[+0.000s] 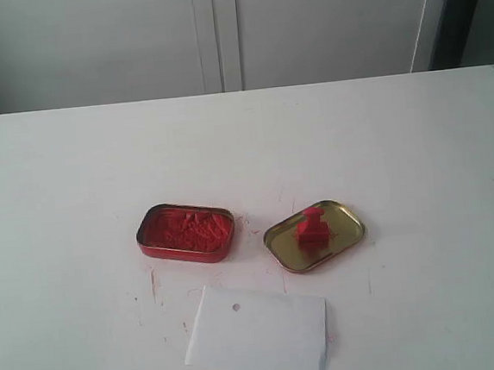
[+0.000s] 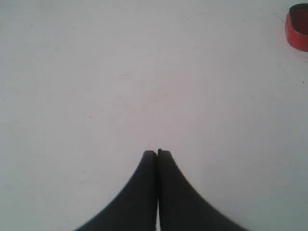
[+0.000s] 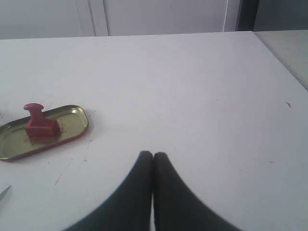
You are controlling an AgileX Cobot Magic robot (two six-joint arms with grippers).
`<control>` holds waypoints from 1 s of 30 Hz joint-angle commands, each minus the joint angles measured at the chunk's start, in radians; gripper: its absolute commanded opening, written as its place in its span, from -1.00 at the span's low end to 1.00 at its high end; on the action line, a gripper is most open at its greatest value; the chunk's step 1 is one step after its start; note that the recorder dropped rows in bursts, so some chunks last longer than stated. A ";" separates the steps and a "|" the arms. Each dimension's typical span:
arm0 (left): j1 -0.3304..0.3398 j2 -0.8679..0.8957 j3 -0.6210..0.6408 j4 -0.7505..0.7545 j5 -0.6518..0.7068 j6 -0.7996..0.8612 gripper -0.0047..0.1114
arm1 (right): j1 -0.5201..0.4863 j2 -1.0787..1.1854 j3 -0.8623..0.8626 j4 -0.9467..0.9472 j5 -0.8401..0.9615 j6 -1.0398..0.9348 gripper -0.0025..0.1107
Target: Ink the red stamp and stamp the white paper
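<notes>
The small red stamp (image 1: 311, 229) stands upright in the gold tin lid (image 1: 343, 214), right of centre on the white table. In the right wrist view the red stamp (image 3: 40, 123) sits in the gold lid (image 3: 74, 120), well off to one side of my right gripper (image 3: 153, 154), which is shut and empty. The white paper (image 1: 258, 329) lies flat near the front edge, its punched hole toward the tins. My left gripper (image 2: 157, 152) is shut over bare table, holding nothing. Neither arm shows in the exterior view.
A red tin of crumbly red paste (image 1: 184, 232) sits left of the lid; the red tin's edge (image 2: 298, 28) shows in the left wrist view. Red smears mark the table (image 1: 154, 284) around the tins. White cabinet doors (image 1: 216, 32) stand behind the table.
</notes>
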 commanded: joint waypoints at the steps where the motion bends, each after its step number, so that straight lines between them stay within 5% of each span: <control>1: -0.010 -0.004 0.007 -0.003 0.000 -0.003 -0.92 | 0.004 -0.005 0.005 0.002 -0.014 0.000 -0.96; 18: -0.010 -0.004 0.007 -0.003 0.000 -0.003 -0.92 | 0.004 -0.005 0.005 0.002 -0.018 0.000 -0.96; 30: -0.010 -0.004 0.007 -0.003 0.000 -0.003 -0.92 | 0.004 -0.005 0.005 0.002 -0.352 0.000 -0.96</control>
